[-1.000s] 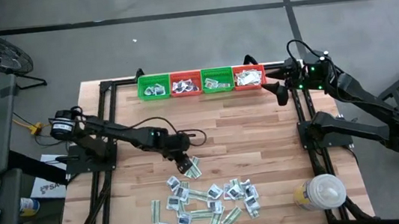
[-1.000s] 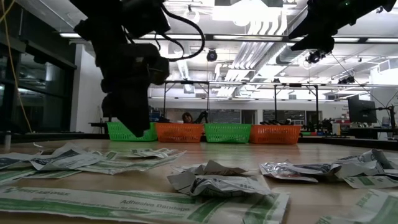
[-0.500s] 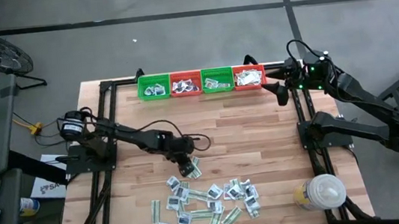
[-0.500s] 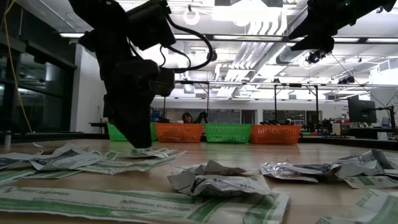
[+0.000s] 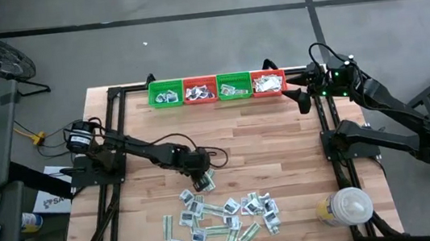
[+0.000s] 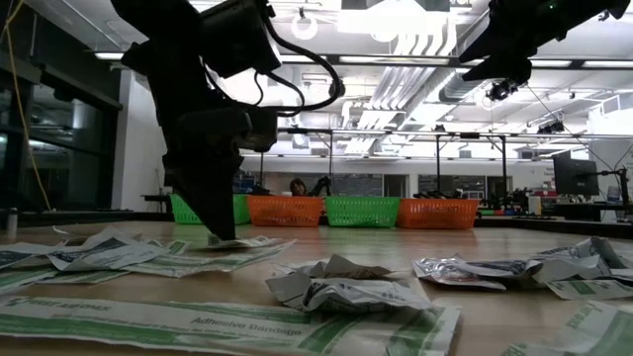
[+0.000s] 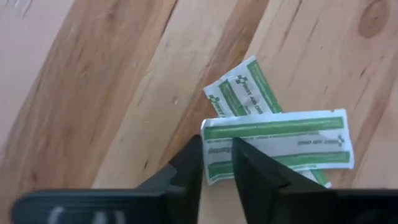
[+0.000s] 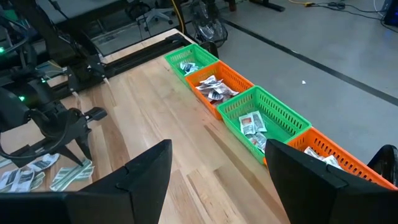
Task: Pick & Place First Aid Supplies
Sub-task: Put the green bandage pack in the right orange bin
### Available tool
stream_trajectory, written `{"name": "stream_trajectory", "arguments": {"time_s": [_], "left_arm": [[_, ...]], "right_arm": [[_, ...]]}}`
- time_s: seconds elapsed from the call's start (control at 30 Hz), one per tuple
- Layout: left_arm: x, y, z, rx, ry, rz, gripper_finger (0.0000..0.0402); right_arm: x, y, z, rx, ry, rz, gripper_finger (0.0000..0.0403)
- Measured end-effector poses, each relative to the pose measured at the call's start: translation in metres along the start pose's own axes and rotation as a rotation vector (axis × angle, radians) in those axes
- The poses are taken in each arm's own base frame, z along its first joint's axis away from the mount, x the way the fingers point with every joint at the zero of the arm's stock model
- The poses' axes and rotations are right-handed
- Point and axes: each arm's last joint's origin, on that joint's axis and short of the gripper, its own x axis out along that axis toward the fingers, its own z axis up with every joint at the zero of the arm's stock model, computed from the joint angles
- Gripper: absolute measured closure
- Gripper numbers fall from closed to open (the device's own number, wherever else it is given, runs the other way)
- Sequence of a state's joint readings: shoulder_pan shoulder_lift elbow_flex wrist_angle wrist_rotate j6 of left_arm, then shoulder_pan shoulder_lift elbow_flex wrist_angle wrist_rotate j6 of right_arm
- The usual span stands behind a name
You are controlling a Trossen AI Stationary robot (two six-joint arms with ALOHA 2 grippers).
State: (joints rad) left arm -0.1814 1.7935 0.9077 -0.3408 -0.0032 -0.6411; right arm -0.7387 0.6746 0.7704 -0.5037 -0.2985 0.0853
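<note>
Two narrow pale-green strip packets [image 7: 280, 134] lie crossed on the wooden table [image 5: 284, 153], just beyond the main scatter of first aid supplies [image 5: 225, 212]. My left gripper [image 7: 217, 152] stands over them, pointing steeply down, its fingers close together on the upper strip's end; in the high view it is at mid-table [image 5: 200, 179]. My right gripper [image 8: 217, 168] hangs open, high at the far right [image 5: 302, 98], with nothing between its fingers. My left gripper has the short end of the upper strip [image 7: 219, 163] between its two fingertips, coming from above and slanting. One finger [image 7: 189, 158] stands just off that end; the other [image 7: 249, 165] rests on the strip. The strip lies flat on the table across the lower strip.
A row of green and orange baskets [image 5: 215, 88] holding packets stands along the far edge. A big white round lidded container [image 5: 348, 205] sits at the near right. Bare wood lies between the scatter and the baskets.
My left gripper has come down from above the table until its fingertips reach the two crossed strips, tipping slightly as it sank. The strips have stayed where they lay.
</note>
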Motion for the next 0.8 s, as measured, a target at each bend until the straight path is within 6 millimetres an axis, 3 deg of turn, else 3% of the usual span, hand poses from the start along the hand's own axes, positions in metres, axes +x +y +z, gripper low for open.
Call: {"name": "stream_trajectory", "arguments": {"time_s": [0.2, 0.4, 0.8], "left_arm": [[0.000, 0.000, 0.000, -0.012, 0.002, 0.000, 0.0393], [0.000, 0.000, 0.000, -0.033, -0.004, -0.004, 0.0400], [-0.051, -0.003, 0.002, -0.066, -0.097, -0.078, 0.0401]], "right_arm": [[0.000, 0.000, 0.000, 0.000, 0.000, 0.000, 0.0151], [0.000, 0.000, 0.000, 0.000, 0.000, 0.000, 0.0151], [0.000, 0.000, 0.000, -0.002, 0.001, 0.000, 0.0151]]}}
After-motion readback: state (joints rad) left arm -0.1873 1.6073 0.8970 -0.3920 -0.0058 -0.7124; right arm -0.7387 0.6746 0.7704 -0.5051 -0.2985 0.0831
